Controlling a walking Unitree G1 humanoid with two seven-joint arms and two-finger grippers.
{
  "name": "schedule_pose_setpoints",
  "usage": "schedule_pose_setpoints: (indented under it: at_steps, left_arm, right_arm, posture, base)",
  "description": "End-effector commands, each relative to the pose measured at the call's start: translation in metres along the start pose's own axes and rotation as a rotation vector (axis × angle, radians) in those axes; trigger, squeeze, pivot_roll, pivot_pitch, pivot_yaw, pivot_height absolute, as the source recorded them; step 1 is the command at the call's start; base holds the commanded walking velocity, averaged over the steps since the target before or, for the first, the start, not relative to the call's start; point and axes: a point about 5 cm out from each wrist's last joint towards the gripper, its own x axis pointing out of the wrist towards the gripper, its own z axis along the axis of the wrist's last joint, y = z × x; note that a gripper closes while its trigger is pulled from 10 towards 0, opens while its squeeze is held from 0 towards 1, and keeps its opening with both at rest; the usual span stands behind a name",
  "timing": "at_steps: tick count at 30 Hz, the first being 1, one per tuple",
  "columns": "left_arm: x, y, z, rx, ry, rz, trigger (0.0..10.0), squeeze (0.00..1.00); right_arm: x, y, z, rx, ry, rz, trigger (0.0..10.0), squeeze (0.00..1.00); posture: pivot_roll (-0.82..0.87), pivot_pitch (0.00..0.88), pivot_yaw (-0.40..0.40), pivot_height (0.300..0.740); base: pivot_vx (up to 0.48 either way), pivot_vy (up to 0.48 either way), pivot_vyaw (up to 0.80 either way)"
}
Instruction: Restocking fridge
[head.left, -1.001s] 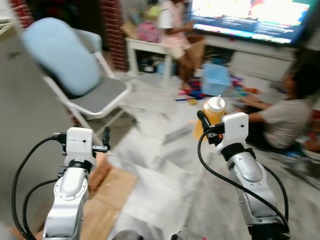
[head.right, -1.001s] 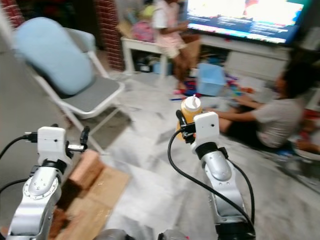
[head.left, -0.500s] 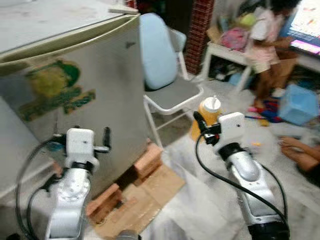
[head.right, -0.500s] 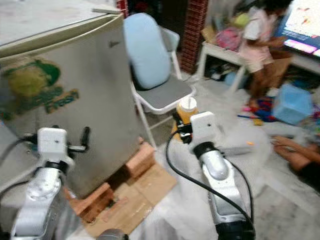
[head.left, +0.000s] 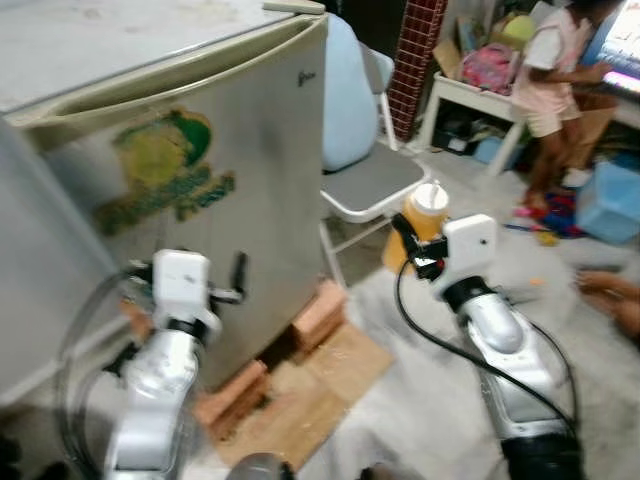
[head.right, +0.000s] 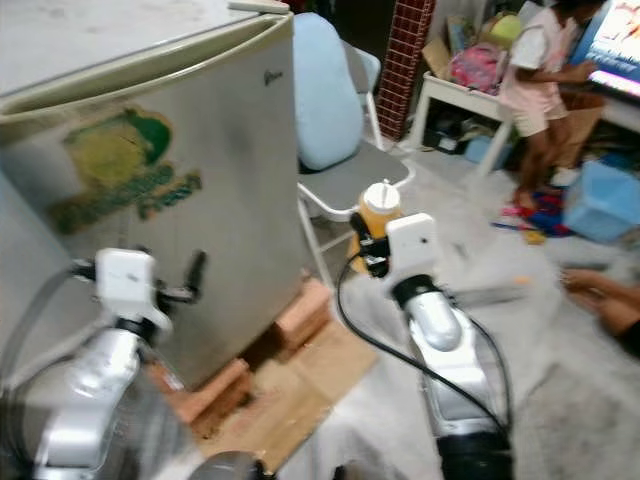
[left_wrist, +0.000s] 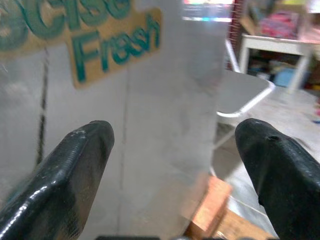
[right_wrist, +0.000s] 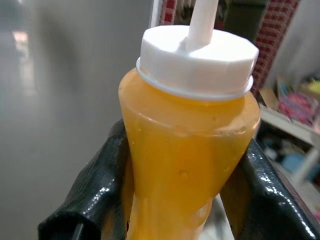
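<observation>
A: Right gripper (right_wrist: 185, 200) status?
B: Jaws clamped on the bottle (right_wrist: 192, 150), one finger on each side of its narrow waist. Orange contents, white cap with spout. Bottle upright, held above the floor.

A: Bottle position in the head view?
B: About 2 o'clock from frame centre, at the end of the raised right arm. Chair (head.left: 370, 180) just behind it, toward 11 o'clock from the bottle.

A: Left gripper (left_wrist: 172, 150)?
B: Jaws wide apart, nothing between them. It points at the fridge (head.left: 200, 150) door; wrist view reads part of a green-lettered sticker, "Fresh".

A: Fridge state?
B: Door shut. It fills the 9 to 12 o'clock sector. Base rests on bricks (head.left: 318, 312) over cardboard (head.left: 320, 395) at about 6 o'clock.

A: Anything else?
B: A person (head.left: 555, 80) standing at 1 o'clock beside a low white table (head.left: 470, 95). Blue bin (head.left: 610, 200) at 3 o'clock. Head views slightly blurred.
</observation>
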Motion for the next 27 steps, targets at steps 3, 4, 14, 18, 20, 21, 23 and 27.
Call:
schedule_pose_setpoints:
  at_steps: [3,4,14,18,20,21,23,27]
  left_arm:
    - [0.0,0.003,0.001,0.011,0.005,0.003,10.0,0.0]
    - [0.0,0.003,0.001,0.011,0.005,0.003,10.0,0.0]
    - [-0.001,0.007,0.002,0.014,-0.016,-0.028,10.0,0.0]
    - [0.0,0.009,0.004,0.016,-0.021,-0.02,10.0,0.0]
    - [0.001,0.01,0.004,0.02,-0.023,-0.019,10.0,0.0]
    - [0.001,0.011,0.004,0.018,-0.019,-0.015,10.0,0.0]
    - [0.001,0.012,0.002,0.005,-0.012,-0.011,10.0,0.0]
    - [0.003,0.017,0.004,0.006,-0.022,-0.002,10.0,0.0]
  right_arm:
    - [0.002,-0.001,0.005,-0.003,-0.024,-0.007,10.0,0.0]
    - [0.002,-0.001,0.005,-0.003,-0.024,-0.007,10.0,0.0]
    - [0.005,0.001,0.006,-0.003,-0.031,-0.002,10.0,0.0]
    - [0.005,0.0,0.006,0.002,-0.032,-0.009,10.0,0.0]
    - [0.004,-0.002,0.006,-0.016,-0.031,-0.019,10.0,0.0]
    - [0.004,-0.002,0.006,-0.011,-0.03,-0.02,10.0,0.0]
    - [0.004,-0.003,0.005,-0.005,-0.028,-0.023,10.0,0.0]
    - [0.003,-0.003,0.005,-0.005,-0.023,-0.031,10.0,0.0]
  posture:
    - [0.05,0.0,-0.038,0.74]
    - [0.05,0.0,-0.038,0.74]
    - [0.04,0.0,-0.04,0.74]
    - [0.04,0.0,-0.04,0.74]
    - [0.04,0.0,-0.039,0.74]
    - [0.04,0.0,-0.038,0.74]
    - [0.04,0.0,-0.039,0.74]
    - [0.04,0.0,-0.038,0.74]
  base:
    - [-0.281,0.391,0.0]
    - [-0.281,0.394,0.0]
    - [-0.112,0.441,0.0]
    - [0.0,0.433,0.0]
    - [0.0,0.0,0.0]
    - [0.0,0.0,0.0]
    - [0.0,0.199,0.0]
    - [0.0,0.459,0.0]
